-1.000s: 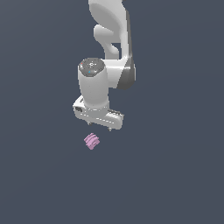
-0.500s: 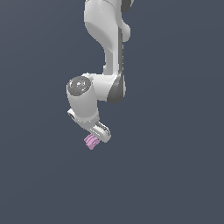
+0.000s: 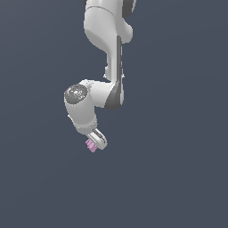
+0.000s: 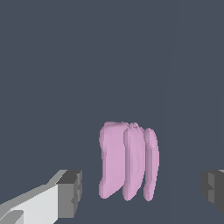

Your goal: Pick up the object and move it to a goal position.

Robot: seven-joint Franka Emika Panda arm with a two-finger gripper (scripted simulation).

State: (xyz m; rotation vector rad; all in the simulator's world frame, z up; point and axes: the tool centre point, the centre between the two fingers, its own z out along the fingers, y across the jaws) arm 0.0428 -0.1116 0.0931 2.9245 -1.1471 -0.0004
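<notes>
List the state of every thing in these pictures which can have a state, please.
Gripper: open, fingers apart, one on each side of the pink piece, neither touching it.
Pink ribbed piece: between the fingers, not gripped.
Arm: bent down, with the gripper beside the piece in the exterior view.

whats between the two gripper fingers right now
The pink ribbed object sits between the two fingers, with a bare gap on either side, so the open gripper is not yet touching it. The wrist view shows this.

Open gaps either side of the object between the tool's pads.
</notes>
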